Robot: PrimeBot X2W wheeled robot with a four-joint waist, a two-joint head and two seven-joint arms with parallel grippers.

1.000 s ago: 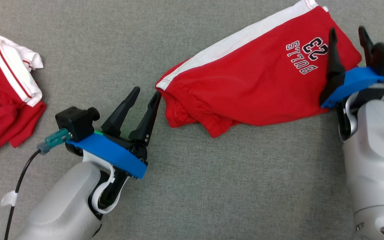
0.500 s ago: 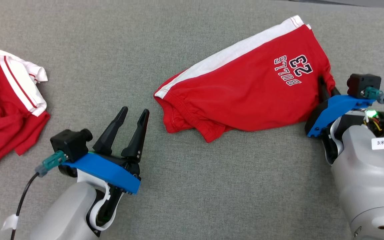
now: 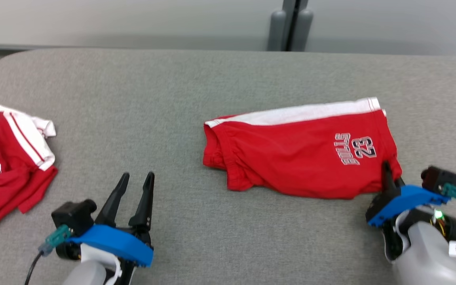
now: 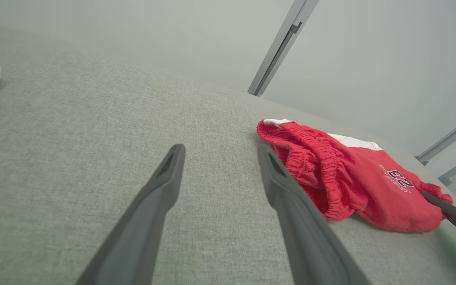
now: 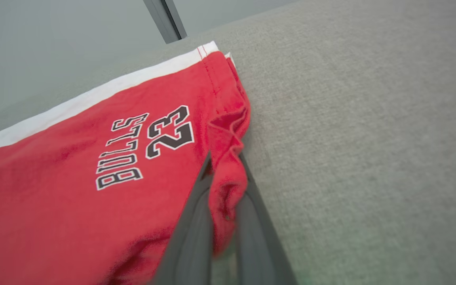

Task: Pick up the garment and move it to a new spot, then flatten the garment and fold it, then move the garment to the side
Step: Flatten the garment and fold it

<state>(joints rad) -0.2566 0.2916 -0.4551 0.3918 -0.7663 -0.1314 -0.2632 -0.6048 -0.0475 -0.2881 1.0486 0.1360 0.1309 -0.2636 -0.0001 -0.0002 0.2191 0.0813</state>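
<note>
The garment [image 3: 291,158] is a pair of red shorts with a white side stripe and "BULLS 23" print, lying on the grey table [image 3: 172,87]. My right gripper [image 3: 388,169] is shut on the shorts' near right corner. In the right wrist view a fold of red cloth [image 5: 228,186] is pinched between the two fingers of the right gripper [image 5: 226,168]. My left gripper [image 3: 137,177] stands open and holds nothing, to the left of the shorts and apart from them. From the left wrist, the left gripper [image 4: 220,150] has the shorts' gathered waistband [image 4: 311,158] just to its right.
A second red and white garment [image 3: 6,158] lies crumpled at the table's left edge. The table's far edge [image 3: 133,49] runs along a pale wall with a grey post [image 3: 289,23]. Bare grey cloth lies between the two garments and in front of the shorts.
My right gripper has shut on the shorts' right corner and pulled it, turning the shorts more level. My left gripper now stands farther from the waistband. The head camera has tilted up.
</note>
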